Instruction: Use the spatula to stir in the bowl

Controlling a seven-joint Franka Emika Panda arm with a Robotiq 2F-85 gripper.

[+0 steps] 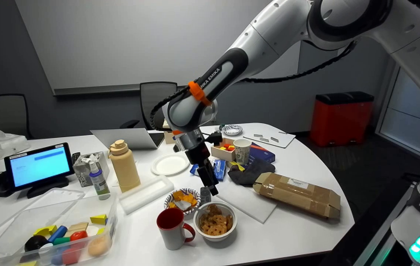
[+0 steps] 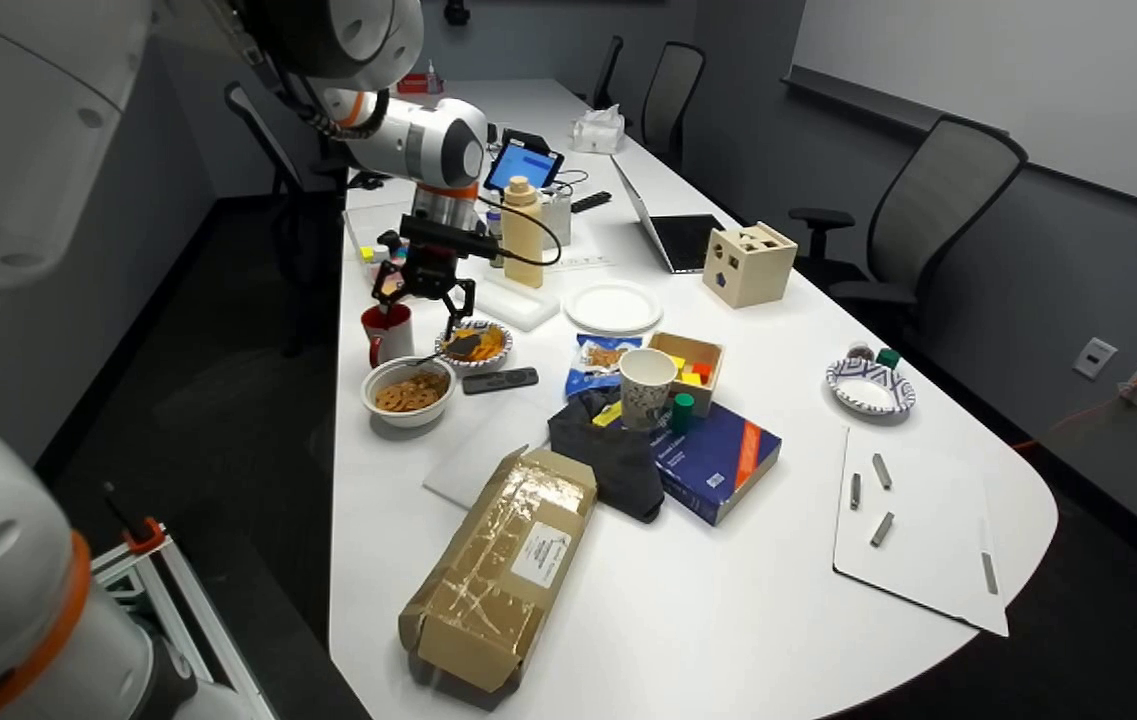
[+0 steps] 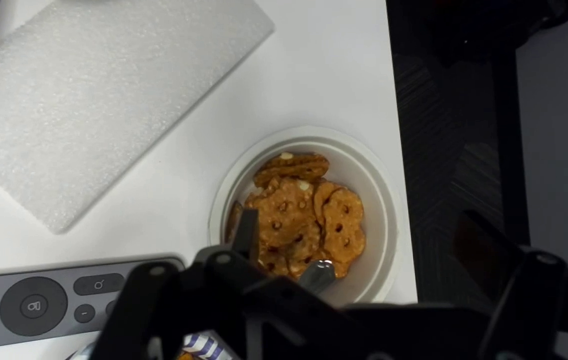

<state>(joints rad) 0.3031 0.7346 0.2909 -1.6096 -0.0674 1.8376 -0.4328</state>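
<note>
While the gripper (image 2: 418, 317) gaped wide, empty, the red mug (image 2: 391, 336) stood left of the patterned bowl (image 2: 498, 359) in an exterior view. The white bowl (image 2: 413, 417) and remote (image 2: 500, 381) lay nearer.

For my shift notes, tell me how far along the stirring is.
Done: the metal spatula lies with its head over orange chips in the patterned bowl. In hand: nothing; the open gripper hovers nearby. Left: probably gripping the spatula and stirring; no finished stirring shows.
</note>
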